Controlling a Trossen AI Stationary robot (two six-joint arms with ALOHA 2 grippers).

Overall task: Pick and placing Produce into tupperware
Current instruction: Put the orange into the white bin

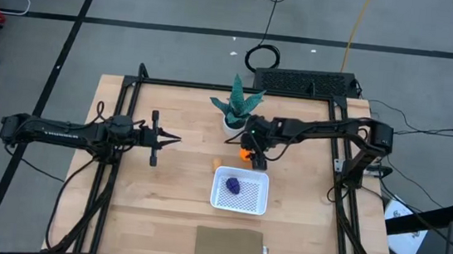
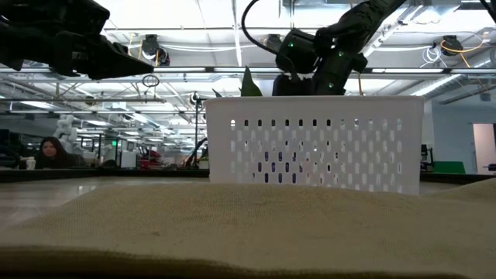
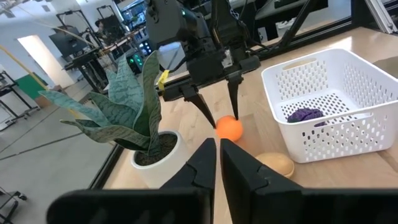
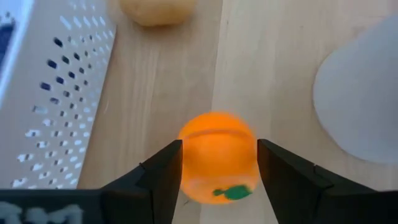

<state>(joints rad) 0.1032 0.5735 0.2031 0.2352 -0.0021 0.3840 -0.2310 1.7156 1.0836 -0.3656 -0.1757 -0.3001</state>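
The white tupperware sits near the table's middle with the dark purple lump lying on its dotted bottom, also seen in the left wrist view. My right gripper stands just beyond the middle of the tupperware's far wall, pointing down, shut on the bright orange ball. The tan-orange piece rests on the wood just beyond the tupperware's far left corner. My left gripper hovers shut over the table's left half, away from all of these. My right gripper pinches the orange ball between its two fingers, one finger on each side of the ball's widest part. The fingers come from above, pointing down. Whether the ball has left the table cannot be told.
A green spiky plant in a white pot stands right behind the right gripper, toward the far edge. A flat tan pad lies at the near edge. Bare wood spreads left of the tupperware. A person sits in the room beyond.
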